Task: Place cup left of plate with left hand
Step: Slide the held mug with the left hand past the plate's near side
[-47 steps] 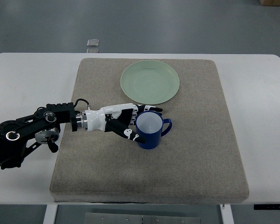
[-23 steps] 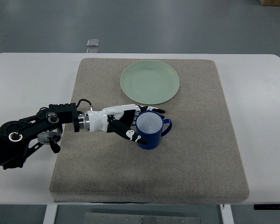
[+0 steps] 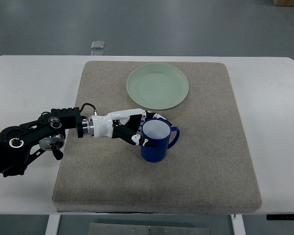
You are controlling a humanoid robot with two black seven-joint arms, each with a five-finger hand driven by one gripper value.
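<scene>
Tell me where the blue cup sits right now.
In the top view, the blue cup stands on the grey mat just below the green plate, in the left hand.

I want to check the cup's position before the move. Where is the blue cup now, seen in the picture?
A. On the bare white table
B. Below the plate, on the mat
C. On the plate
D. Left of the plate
B: the cup stands on the mat below the plate, with the left hand closed around it.
</scene>
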